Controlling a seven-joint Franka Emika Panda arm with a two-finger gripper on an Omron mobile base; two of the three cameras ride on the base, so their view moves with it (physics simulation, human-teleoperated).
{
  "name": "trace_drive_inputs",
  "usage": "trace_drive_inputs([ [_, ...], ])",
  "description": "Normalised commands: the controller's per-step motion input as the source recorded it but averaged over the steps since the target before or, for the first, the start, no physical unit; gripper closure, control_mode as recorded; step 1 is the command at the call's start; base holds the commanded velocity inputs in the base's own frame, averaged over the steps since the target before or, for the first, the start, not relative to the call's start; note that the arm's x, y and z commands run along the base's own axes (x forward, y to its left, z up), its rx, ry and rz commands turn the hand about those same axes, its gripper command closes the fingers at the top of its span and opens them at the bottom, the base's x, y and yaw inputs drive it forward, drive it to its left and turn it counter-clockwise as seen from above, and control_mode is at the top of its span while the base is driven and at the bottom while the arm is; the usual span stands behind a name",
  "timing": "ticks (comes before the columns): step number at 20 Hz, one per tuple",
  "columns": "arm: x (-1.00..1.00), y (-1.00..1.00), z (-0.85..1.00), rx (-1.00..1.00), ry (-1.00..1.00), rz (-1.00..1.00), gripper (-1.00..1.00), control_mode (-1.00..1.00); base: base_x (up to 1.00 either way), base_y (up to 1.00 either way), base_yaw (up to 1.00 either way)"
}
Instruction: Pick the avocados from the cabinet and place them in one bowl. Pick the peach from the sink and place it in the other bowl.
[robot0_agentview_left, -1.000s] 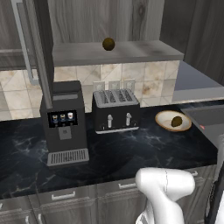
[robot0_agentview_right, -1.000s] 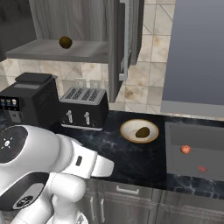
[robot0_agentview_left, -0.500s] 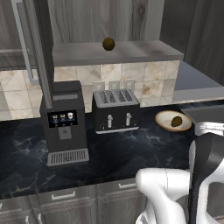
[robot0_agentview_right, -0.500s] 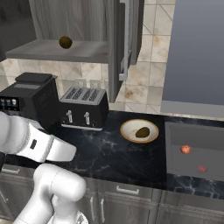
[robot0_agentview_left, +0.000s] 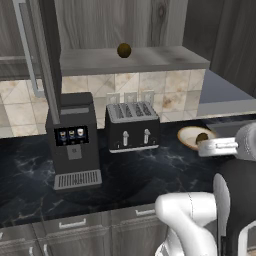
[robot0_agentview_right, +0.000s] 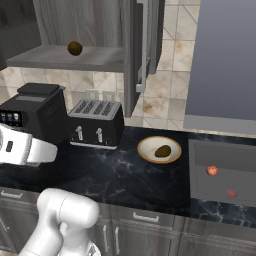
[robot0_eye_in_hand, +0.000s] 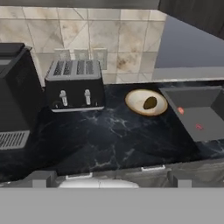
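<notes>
Avocado number two is sitting alone on the cabinet shelf, high above the toaster and coffee machine, while the other avocado is already lying in the bowl on the counter, just left of the sink. The peach is resting in that basin, toward its left part, with a second small red thing lying a little nearer the front and to its right; no second bowl is showing. The gripper is hanging back over the counter's front edge, its two tips spread as wide as they go and pinching nothing, and it is looking slightly down at the toaster and bowl. The relation that matters is height: the shelf fruit is lying well above and ahead of the hand, over the toaster's left side, so the arm is probably facing a long reach upward and forward, past the open door hanging to the right of the shelf. Being round, the fruit is offering no long axis to line up with, so any finger direction should do. The peach, by contrast, is lying low and to the hand's right.
</notes>
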Motion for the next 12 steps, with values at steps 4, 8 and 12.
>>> trace_drive_inputs([
  [4, 0.15, 0.37, 0.44, 0.07, -0.04, 0.20, -1.00, -1.00, 0.00, 0.00, 0.00],
  [8, 0.22, 0.50, 0.34, 0.06, -0.08, 0.18, -1.00, -1.00, 0.00, 0.00, 0.00],
  [12, 0.29, 0.46, 0.28, 0.04, -0.07, 0.17, -1.00, -1.00, 0.00, 0.00, 0.00],
])
